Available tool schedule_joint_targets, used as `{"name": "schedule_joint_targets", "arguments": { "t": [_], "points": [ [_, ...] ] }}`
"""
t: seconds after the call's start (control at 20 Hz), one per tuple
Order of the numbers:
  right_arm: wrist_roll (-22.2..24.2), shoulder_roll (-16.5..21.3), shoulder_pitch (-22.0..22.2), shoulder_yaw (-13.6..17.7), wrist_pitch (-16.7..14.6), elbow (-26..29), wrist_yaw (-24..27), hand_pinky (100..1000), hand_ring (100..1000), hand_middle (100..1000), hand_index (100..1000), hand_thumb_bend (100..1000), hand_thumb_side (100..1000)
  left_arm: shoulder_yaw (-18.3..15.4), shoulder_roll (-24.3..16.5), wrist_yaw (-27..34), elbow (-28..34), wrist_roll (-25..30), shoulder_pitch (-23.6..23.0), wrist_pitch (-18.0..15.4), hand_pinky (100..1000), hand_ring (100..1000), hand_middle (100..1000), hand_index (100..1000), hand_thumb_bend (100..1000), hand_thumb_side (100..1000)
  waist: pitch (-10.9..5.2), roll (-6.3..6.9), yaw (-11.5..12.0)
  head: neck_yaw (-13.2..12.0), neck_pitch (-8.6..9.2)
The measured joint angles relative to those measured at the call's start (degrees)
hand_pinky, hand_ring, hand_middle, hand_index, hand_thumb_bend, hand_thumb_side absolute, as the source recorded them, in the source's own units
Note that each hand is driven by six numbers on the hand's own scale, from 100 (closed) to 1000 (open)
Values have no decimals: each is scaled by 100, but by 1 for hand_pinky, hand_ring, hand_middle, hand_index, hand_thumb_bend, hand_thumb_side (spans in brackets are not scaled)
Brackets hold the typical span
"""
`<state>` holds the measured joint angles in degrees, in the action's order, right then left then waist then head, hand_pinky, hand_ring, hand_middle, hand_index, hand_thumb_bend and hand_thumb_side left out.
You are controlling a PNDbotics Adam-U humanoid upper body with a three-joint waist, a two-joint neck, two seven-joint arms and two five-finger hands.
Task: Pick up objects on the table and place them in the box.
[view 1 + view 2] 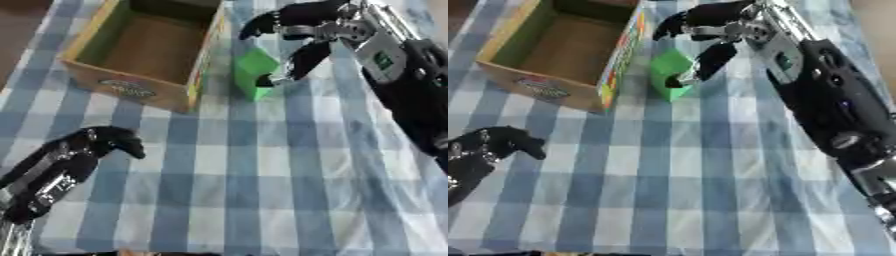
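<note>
The tabletop point(262, 200) is covered with a blue-and-white checked cloth. An open cardboard box point(144, 52) stands at the far left of the work area, its interior brown and green, with a printed label on the near outer wall. Nothing can be made out inside it. Just beside the box's right wall sits a green object point(254, 72), blocky in shape with a dark fingertip of the right hand in front of it; it appears to rest on the cloth, though contact with the surface cannot be confirmed. The right robot hand point(302, 37) reaches in from the upper right and is positioned over the green object. Its fingers arch above the object's top, and one dark digit point(302, 62) runs down along the object's right side, at or touching it; the fingers are curled about the object, partly enclosing it. The left robot hand point(101, 142) shows at the lower left, raised high over the cloth, well apart from the box and the green object, its fingers curled inward and holding nothing.
</note>
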<state>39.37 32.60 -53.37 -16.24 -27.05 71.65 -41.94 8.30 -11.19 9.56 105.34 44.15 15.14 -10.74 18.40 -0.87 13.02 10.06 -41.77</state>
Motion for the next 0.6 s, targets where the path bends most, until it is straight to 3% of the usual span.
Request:
{"name": "schedule_joint_targets", "arguments": {
  "t": [0.6],
  "points": [
    [-115, -25, 81, 3, -115, -218, -235, 921, 876, 927, 1000, 443, 777, 0, 0, -4, 0, 25, 0, -3, 917, 731, 696, 868, 113, 809, 34, -1, 0, -11, 0]
  ]
}}
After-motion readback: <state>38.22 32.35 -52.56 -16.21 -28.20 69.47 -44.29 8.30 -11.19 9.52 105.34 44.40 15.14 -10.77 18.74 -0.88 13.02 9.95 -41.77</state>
